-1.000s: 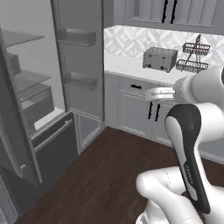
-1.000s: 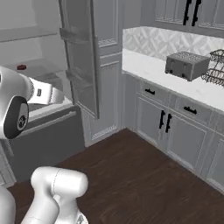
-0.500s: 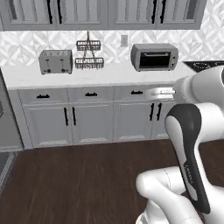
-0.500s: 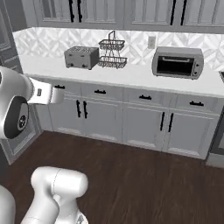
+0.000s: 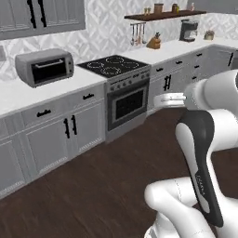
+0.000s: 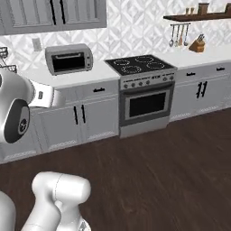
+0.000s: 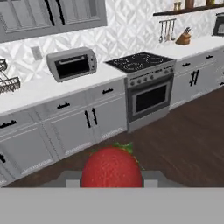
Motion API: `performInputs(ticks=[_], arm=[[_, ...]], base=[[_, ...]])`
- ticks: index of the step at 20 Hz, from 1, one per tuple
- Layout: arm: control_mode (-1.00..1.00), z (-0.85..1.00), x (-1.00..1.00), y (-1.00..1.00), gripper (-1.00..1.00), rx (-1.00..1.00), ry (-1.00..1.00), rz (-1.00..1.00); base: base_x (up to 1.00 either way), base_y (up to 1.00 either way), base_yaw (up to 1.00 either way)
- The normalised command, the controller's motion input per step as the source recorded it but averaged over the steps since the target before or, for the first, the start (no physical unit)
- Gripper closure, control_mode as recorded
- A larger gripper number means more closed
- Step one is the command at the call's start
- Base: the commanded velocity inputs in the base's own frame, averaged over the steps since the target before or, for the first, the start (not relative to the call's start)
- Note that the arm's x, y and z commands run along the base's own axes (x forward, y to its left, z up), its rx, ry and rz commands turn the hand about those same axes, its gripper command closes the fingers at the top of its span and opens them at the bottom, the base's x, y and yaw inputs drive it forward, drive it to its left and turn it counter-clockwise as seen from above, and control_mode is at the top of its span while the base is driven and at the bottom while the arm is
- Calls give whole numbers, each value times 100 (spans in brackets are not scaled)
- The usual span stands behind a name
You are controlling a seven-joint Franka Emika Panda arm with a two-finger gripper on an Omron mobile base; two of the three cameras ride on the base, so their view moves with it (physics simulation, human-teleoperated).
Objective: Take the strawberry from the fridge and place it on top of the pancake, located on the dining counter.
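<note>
A red strawberry (image 7: 112, 168) with green leaves sits low in the hand view, and my gripper (image 7: 112, 176) is shut on it, a grey finger (image 7: 71, 178) showing on either side. My white hand (image 5: 170, 98) juts out level from the arm, above the dark floor, and it also appears in the right base view (image 6: 46, 97). The fridge, the pancake and the dining counter are out of view.
Ahead runs a white counter over grey cabinets (image 5: 51, 128) with a toaster oven (image 5: 44, 67) on it. A black cooktop and oven (image 6: 143, 92) stand to its right. A knife block (image 6: 197, 45) and hanging utensils (image 6: 177, 35) are farther right. Dark wood floor (image 6: 158, 171) lies between.
The whole scene has swept sideways as the base turned: the open fridge left the views, then the toaster, and now the toaster oven and stove face me.
</note>
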Motion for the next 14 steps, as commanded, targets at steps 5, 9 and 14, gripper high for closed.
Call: performInputs(ticks=[5,9,14], arm=[[100,0,0,0,100,0,0,0],[100,0,0,0,100,0,0,0],[100,0,0,0,100,0,0,0]], base=[[-2,0,-100],[0,0,-100],[0,0,-99]])
